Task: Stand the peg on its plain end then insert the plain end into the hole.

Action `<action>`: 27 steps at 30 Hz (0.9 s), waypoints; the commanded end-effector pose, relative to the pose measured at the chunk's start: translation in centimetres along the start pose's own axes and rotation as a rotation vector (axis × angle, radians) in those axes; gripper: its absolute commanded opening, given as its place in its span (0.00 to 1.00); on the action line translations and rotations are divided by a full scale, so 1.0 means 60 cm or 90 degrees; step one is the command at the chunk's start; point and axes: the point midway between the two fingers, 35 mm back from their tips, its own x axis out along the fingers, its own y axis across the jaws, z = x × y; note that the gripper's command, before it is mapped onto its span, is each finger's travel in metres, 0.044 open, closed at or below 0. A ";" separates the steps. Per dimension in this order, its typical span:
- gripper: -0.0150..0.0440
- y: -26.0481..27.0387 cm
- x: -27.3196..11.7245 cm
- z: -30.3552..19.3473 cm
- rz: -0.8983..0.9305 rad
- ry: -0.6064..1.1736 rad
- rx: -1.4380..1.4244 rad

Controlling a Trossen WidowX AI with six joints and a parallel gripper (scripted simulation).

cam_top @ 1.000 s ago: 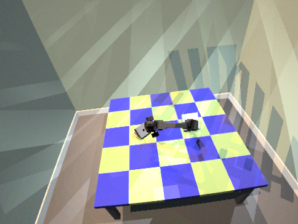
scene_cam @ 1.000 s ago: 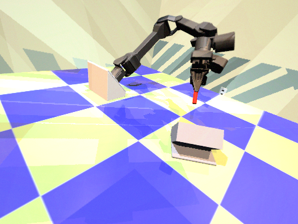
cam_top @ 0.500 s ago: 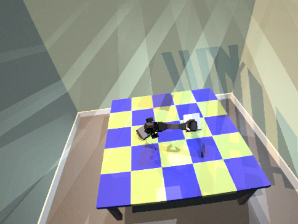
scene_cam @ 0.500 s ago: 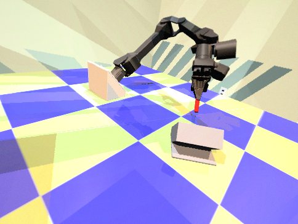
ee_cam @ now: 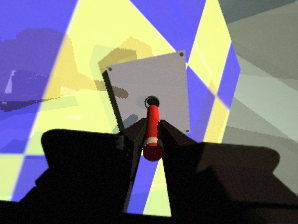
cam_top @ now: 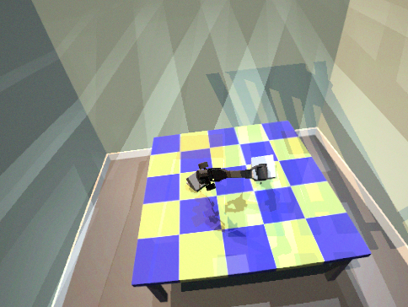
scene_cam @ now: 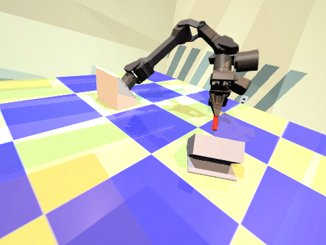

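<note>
The red peg [scene_cam: 215, 124] [ee_cam: 153, 117] is held by my gripper [scene_cam: 216, 114] [ee_cam: 153, 131], which is shut on it near its white-banded end. The white band shows on the near end in the wrist view, and the plain end points away toward the panel. The sloped grey panel [cam_top: 194, 183] [scene_cam: 217, 148] [ee_cam: 145, 80] has one dark hole [ee_cam: 151, 101] in its face. In the wrist view the plain tip overlaps the hole's lower edge. In the exterior view the tip shows just above the panel's top edge; whether it touches cannot be told.
The checkered table [cam_top: 202, 257] [scene_cam: 141, 208] lies under everything. The arm [cam_top: 236, 173] [scene_cam: 165, 48] reaches across from its base to the panel. A pale wedge-shaped block [scene_cam: 107, 88] stands by the arm's base. A small pale item [scene_cam: 244, 99] shows behind the gripper.
</note>
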 end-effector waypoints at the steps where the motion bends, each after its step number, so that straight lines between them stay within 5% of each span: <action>1: 0.25 0.001 0.004 -0.001 -0.002 0.002 0.001; 27: 0.25 0.000 0.034 0.002 -0.001 -0.003 -0.001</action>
